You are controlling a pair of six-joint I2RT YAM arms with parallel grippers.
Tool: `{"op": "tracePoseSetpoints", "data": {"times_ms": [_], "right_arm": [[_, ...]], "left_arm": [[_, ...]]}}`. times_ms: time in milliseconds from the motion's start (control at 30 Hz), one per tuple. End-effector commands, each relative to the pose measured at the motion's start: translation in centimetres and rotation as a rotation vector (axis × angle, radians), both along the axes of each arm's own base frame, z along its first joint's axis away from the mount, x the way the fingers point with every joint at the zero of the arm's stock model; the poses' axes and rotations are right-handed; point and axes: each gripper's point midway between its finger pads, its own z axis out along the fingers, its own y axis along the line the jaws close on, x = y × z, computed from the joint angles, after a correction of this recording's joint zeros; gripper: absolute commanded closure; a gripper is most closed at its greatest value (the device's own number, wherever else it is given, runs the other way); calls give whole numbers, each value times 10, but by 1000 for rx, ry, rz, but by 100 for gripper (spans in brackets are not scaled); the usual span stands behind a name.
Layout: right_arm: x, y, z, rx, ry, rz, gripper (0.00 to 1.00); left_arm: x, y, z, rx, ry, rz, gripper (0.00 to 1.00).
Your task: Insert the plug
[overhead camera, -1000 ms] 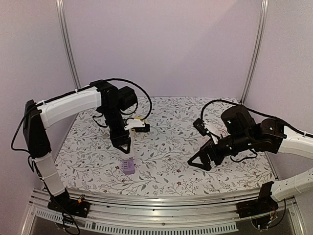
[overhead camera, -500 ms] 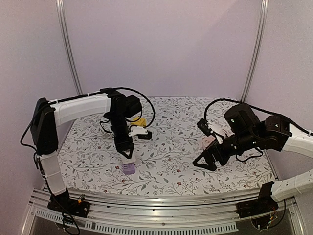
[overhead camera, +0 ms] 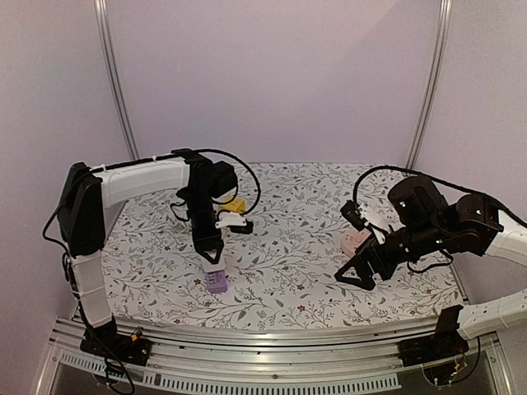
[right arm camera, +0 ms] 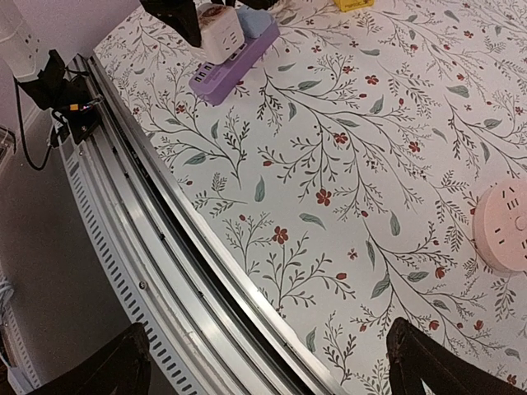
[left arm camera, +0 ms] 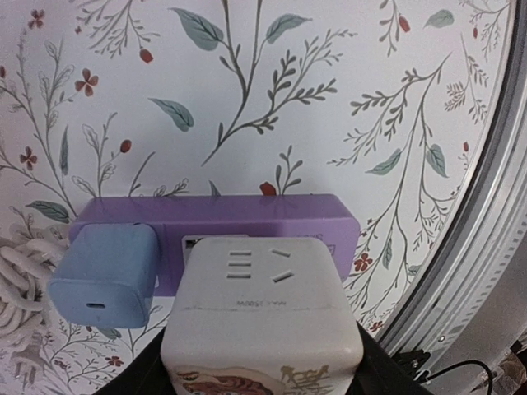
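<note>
1. Between the left jaws sat a white plug block (left arm camera: pixel 262 309), clamped from both sides, its socket face turned toward the wrist camera.
2. Right under that block lay a purple power strip (left arm camera: pixel 272 218) on the counter (overhead camera: pixel 288 263). The block stood over the strip's top, touching or nearly so, and whether its pins were seated could not be told.
3. Just beside the block, a blue charger (left arm camera: pixel 105 276) sat on the same strip, and a coiled white cord (left arm camera: pixel 16 263) lay by the strip's end on that side.
4. From above, the left arm (overhead camera: pixel 132 177) reached steeply down over the left front part of the counter, with a small yellow item (overhead camera: pixel 234 204) lying behind it.
5. Over the right side, the right jaws stood wide apart with nothing between them, hanging above the counter and pointed toward its near edge.
6. A pink round socket (right arm camera: pixel 504 224) lay flat on the counter near those jaws, not touching them.
7. A metal rail (right arm camera: pixel 165 271) ran along the counter's near edge, below the right wrist camera.
</note>
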Motion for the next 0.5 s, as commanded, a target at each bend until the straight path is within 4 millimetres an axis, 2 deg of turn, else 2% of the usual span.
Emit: {"op": "tracePoseSetpoints", "data": {"times_ms": [0, 467], "right_arm": [[2, -1, 0, -21, 2, 2, 1], [5, 0, -3, -25, 12, -24, 1]], "left_arm": [[13, -1, -6, 9, -25, -15, 100], [33, 7, -8, 26, -99, -19, 100]]}}
